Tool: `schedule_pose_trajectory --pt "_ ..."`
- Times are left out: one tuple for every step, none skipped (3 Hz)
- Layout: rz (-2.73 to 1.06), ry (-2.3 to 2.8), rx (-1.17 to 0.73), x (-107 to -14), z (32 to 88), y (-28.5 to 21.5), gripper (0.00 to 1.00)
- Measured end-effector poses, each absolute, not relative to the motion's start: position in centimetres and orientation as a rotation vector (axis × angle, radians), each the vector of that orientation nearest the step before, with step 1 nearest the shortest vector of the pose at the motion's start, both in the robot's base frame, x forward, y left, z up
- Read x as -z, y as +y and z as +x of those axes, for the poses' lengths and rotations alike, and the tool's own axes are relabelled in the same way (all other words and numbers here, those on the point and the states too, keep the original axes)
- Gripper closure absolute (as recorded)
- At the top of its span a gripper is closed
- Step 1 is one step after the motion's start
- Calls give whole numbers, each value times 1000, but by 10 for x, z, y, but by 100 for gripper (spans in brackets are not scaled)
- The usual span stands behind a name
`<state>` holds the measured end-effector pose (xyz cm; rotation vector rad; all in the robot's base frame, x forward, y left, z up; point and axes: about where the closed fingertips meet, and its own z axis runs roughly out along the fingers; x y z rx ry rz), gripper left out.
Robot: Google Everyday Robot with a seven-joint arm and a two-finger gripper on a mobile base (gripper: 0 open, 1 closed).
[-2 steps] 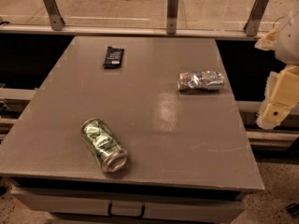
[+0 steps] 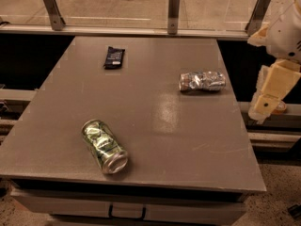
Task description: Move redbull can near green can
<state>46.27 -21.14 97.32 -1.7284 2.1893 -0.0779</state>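
Note:
The redbull can (image 2: 202,81), slim, silver-grey and crinkled, lies on its side on the right part of the grey table (image 2: 155,126). The green can (image 2: 104,146), fatter with a mottled pattern and a silver end, lies on its side near the front left, far from the redbull can. My gripper (image 2: 269,95), cream-coloured, hangs off the table's right edge, right of the redbull can and holding nothing.
A flat black packet (image 2: 114,57) lies at the back left of the table. A rail with metal posts (image 2: 173,12) runs behind the table. A drawer handle (image 2: 127,213) shows below the front edge.
The gripper has shifted slightly left at the right edge. The cans and the packet have not moved.

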Motion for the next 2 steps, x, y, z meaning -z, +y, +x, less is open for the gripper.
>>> schedule_pose_trajectory --pt "-1764 2097 58 -957 521 -198 0" --pt "-1790 2049 22 -926 579 -183 0"
